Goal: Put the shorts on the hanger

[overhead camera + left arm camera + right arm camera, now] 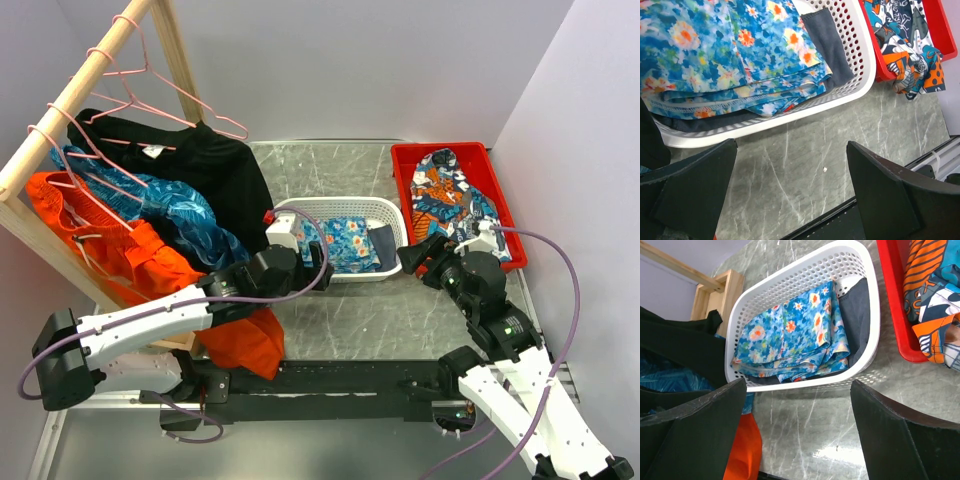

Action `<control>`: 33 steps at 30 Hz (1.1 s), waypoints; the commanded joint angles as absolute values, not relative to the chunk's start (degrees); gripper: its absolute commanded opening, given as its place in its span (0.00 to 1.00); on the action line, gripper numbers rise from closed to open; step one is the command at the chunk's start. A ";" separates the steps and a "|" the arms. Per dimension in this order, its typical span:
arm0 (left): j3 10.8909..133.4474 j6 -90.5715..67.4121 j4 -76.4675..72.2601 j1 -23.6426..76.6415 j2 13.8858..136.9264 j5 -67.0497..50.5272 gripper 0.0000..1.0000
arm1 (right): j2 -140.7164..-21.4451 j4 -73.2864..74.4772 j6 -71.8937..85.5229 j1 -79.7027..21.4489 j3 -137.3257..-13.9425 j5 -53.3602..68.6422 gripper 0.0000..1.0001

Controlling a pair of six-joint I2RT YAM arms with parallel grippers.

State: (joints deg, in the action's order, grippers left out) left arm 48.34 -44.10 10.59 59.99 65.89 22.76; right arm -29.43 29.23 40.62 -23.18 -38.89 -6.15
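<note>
Closest to the arm bases, the left pincer (322, 262) and right pincer (408, 258) hang over the grey marbled desk (380, 320), just short of the white perforated plastic basket (340, 206). From overhead their spread is hard to judge. Each wrist camera settles it: the left pincer (790, 192) and the right pincer (797, 432) both stand wide apart, with only bare desk between the black fingers (900, 437).

Inside the basket, the wrist views show a folded blue floral-print cloth (790, 335) lying on a dark grey cloth (857, 315).

To its right, the busy-patterned orange, teal and navy shorts (455, 195) lie crumpled in the red plastic tray (440, 148). Both wrist views show a corner of the shorts (915, 70) spilling over the tray's near wall.

Only the overhead view shows the thin pink wire hanger (236, 128), which hangs bare from the slanted wooden rack pole (70, 100), well apart from the shorts. Beneath the pole hang a black garment (215, 165), blue leafy shorts (185, 210) and plain orange shorts (150, 260).

The black garment carries a white tag too small to read.
</note>
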 commanded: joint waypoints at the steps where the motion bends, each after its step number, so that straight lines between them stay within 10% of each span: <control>1: 49.39 -42.45 8.70 60.73 66.36 22.41 0.96 | -30.14 28.39 39.90 -23.47 -38.76 -6.42 0.92; 33: 55.36 -57.48 9.57 71.10 92.44 27.68 0.96 | -32.96 27.51 39.64 -23.47 -39.55 -6.42 0.95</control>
